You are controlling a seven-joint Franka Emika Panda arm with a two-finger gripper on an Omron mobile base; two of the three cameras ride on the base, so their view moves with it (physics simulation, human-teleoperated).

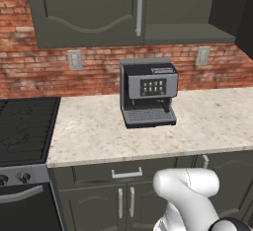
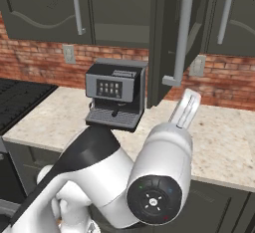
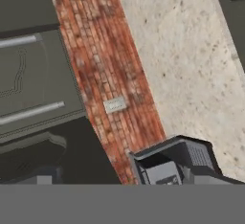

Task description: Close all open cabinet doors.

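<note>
One speckled worktop [image 1: 207,121] carries a coffee machine [image 1: 148,93] before red brick; above, one cabinet door [image 2: 172,38] swings open. Hand's grip: cannot tell.

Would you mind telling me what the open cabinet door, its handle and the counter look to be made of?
The open cabinet door looks like painted wood: matte grey-green, with no visible grain, so it is hard to be sure. Its handle seems brushed metal, silver with a soft sheen. The counter resembles polished stone, pale beige with fine speckles, though it could be laminate.
</note>
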